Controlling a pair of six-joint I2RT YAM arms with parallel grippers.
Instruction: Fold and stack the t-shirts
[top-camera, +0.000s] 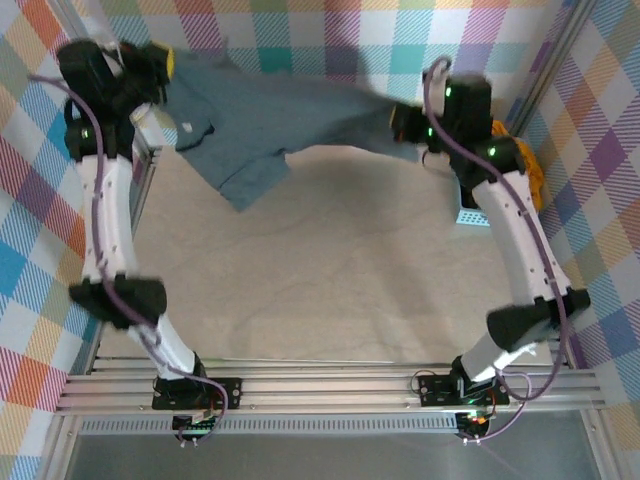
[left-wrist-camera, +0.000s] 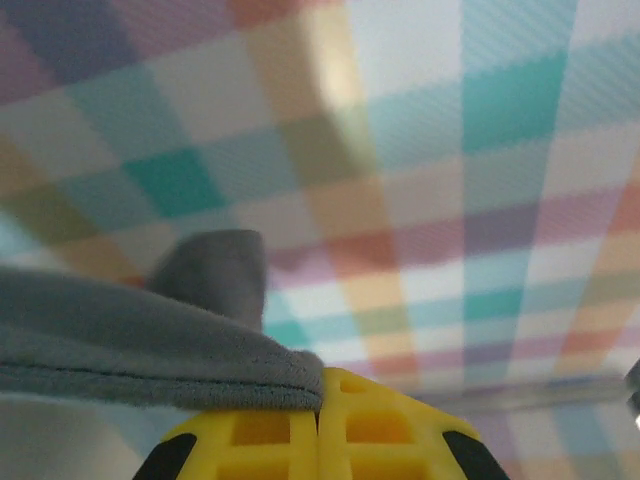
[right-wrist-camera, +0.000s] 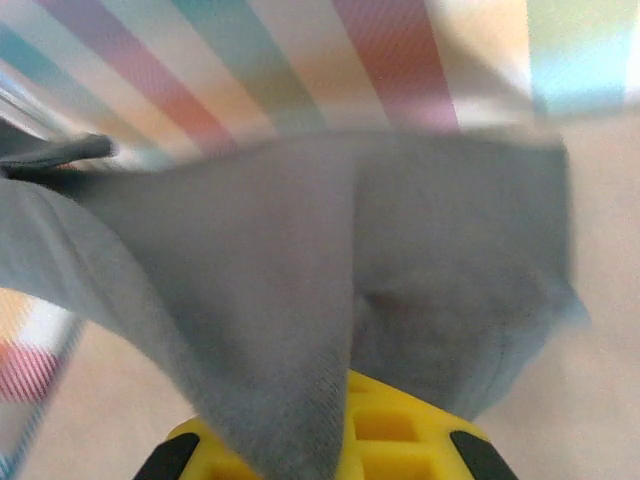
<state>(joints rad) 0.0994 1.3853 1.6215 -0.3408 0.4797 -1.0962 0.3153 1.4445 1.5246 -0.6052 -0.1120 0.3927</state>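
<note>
The grey shirt (top-camera: 275, 115) is clamped at opposite edges by the left gripper (left-wrist-camera: 320, 420) and right gripper (right-wrist-camera: 352, 428). It is stretched aloft, presumably to permit flat laying.

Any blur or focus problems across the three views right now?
Top external: left gripper and the grey shirt near the right gripper are motion-smeared; table sharp, evenly lit. Left wrist: checked backdrop soft, shirt hem and yellow fingers crisper. Right wrist: shirt close to the lens and blurred, backdrop streaked.
</note>
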